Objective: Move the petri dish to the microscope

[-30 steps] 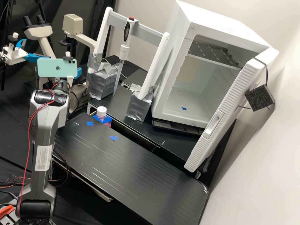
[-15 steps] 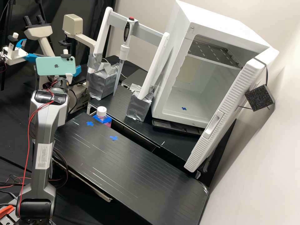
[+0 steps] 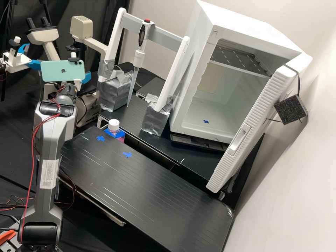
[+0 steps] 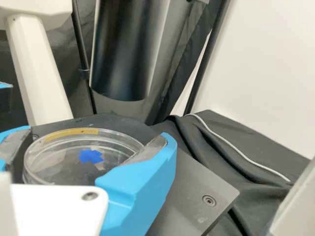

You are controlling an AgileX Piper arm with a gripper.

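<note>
Black cylinder (image 4: 123, 54) and pale post (image 4: 39, 73) narrow the way.

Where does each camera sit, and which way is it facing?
High view: fixed off the arm, looking forward and down on the long black bench and open white cabinet; the dark grey arm shows.
Wrist view: on the wrist, looking past the white pincer at the microscope; its bright blue fingers flank the clear round petri dish.
Both share the beige microscope.
</note>
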